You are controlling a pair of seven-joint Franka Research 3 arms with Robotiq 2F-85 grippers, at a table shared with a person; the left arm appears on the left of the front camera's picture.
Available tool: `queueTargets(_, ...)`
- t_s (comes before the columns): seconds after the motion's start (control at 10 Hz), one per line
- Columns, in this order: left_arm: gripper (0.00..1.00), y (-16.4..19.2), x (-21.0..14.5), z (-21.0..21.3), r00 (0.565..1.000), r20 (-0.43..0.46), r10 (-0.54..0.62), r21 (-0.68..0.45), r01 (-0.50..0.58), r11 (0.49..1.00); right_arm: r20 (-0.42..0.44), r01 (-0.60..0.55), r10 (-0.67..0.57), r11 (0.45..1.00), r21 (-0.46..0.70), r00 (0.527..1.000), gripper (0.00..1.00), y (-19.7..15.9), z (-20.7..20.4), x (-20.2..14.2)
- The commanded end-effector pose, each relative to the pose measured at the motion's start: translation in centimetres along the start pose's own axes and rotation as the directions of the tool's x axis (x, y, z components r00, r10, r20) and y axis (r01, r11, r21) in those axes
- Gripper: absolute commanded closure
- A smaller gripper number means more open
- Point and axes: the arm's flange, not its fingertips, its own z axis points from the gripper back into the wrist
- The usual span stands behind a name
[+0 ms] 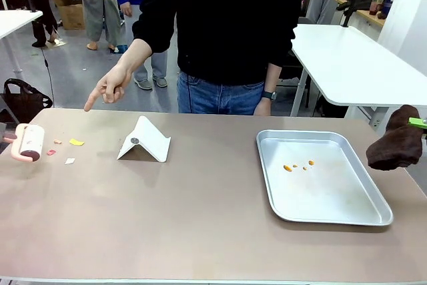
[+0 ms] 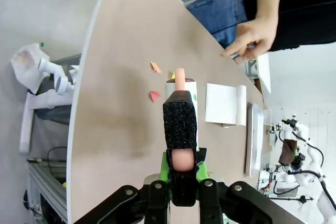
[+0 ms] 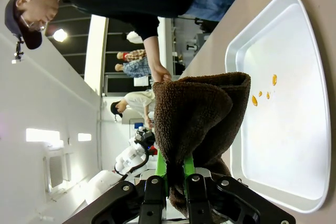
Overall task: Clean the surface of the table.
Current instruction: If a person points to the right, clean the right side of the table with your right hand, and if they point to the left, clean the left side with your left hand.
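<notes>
Though brown cloth (image 3: 199, 114) half-hides right fingers (image 3: 160, 169), they clamp it; left fingers (image 2: 164, 171) grip a roller (image 1: 30, 143).

A grey floor (image 1: 73, 75) is seen at the back. A white-topped table (image 1: 347, 58) is set at the right, and the corner of another white table (image 1: 13, 21) at the far left. A black bag (image 1: 23, 98) is seen low at the left, a cardboard box (image 1: 70, 15) farther back. In the right wrist view, a round lamp (image 3: 59, 35) is lit under a pale ceiling (image 3: 21, 87).
</notes>
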Motion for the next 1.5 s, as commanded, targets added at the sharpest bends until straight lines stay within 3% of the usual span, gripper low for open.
queueTargets(0.0, 0.80, 0.4, 1.3, -0.8, 0.999, 0.021, 0.049, 0.000, -0.049, 0.999, -0.006, -0.004, 0.004, 1.000, 0.017, 1.000, 1.00, 0.3, 0.2, -0.1)
queueTargets(0.8, 0.80, 3.9, 4.1, -2.3, 0.993, 0.048, 0.107, 0.076, -0.110, 0.991, -0.006, -0.004, 0.004, 1.000, 0.017, 1.000, 1.00, 0.3, 0.2, -0.1)
queueTargets(1.4, 0.80, 3.2, 3.9, -7.4, 0.992, -0.047, 0.117, 0.115, -0.111, 0.987, -0.006, -0.004, 0.004, 1.000, 0.017, 1.000, 1.00, 0.3, 0.2, -0.1)
